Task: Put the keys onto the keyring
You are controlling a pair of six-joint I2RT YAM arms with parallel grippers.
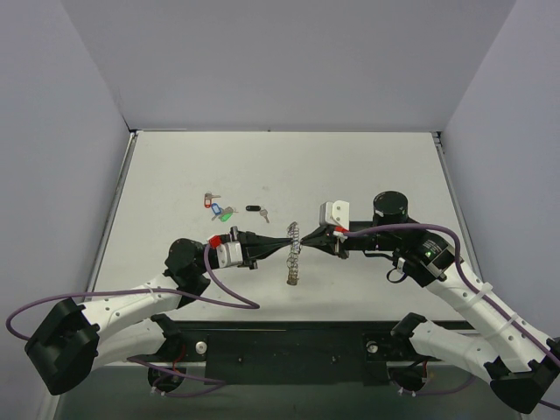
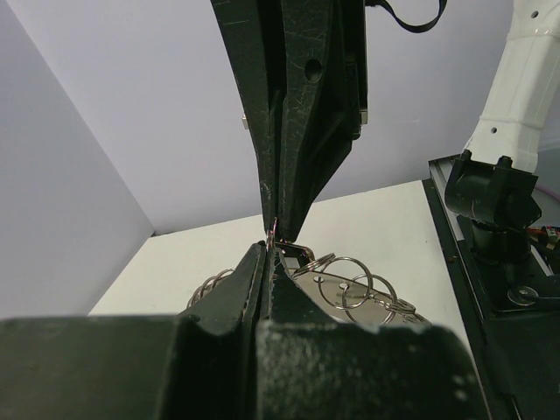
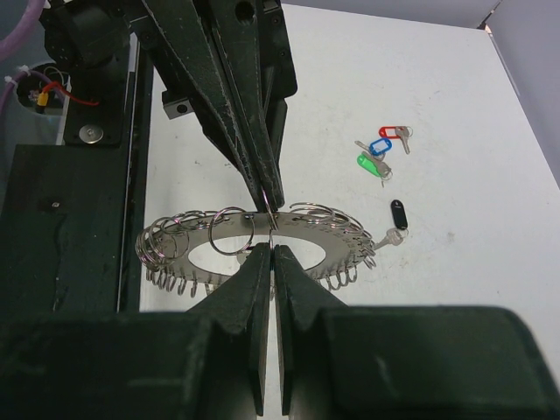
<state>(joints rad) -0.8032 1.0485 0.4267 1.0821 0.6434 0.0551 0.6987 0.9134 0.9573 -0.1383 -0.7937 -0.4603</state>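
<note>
The keyring (image 1: 293, 255) sits near the middle of the table, a little toward the near edge. From above it shows edge-on as a narrow strip, its long axis running from far edge to near edge. In the right wrist view it is a flat silver band (image 3: 343, 244) fringed with small rings. It hangs between the two tools. The left gripper (image 1: 290, 248) reaches in from the left edge side, fingers together and pinching a small ring at the band's rim. The right gripper (image 1: 304, 244) comes from the right edge side, fingers (image 3: 262, 289) pressed together at the same small ring, so the tips nearly meet. The keys (image 1: 219, 208) lie flat well apart from it, toward the left edge, red, blue and green tags clustered. The black-tagged key (image 1: 256, 210) lies just beside them, nearer the middle. Any writing on the tags is too small to read.
</note>
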